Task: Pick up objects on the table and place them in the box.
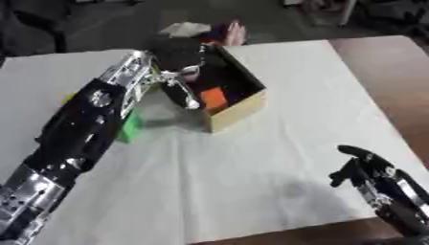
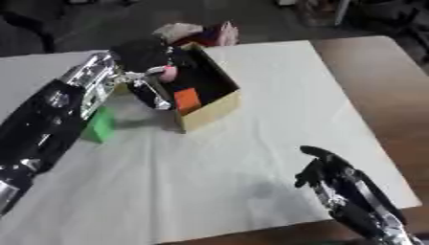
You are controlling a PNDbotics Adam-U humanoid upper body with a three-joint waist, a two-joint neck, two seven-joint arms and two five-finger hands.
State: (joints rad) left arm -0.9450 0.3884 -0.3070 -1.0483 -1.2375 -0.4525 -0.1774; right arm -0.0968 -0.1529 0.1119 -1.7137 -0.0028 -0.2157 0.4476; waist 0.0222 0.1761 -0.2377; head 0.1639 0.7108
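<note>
A white cloth (image 1: 251,158) covers most of the table, with bare brown tabletop (image 1: 394,72) showing along the right side. Toward the far middle of the cloth stands an open cardboard box (image 1: 239,111) with tan outer walls and a dark inside; an orange block (image 1: 214,97) lies on its floor near the front wall. The left arm comes in from the lower left and stretches up across the cloth, so that the left hand (image 2: 149,57) sits over the box's left rim and open top. A small pink thing (image 2: 168,73) shows at its fingertips just inside the box; whether the fingers actually pinch it cannot be told from these views. A green block (image 2: 100,125) stands on the cloth just beside the left forearm, to the left of the box and apart from it. A sliver of yellow (image 1: 65,98) peeks out at the far side of that arm. The right hand (image 1: 362,165) hovers near the lower right corner, well apart from the box, fingers relaxed and pointing up, holding nothing.
</note>
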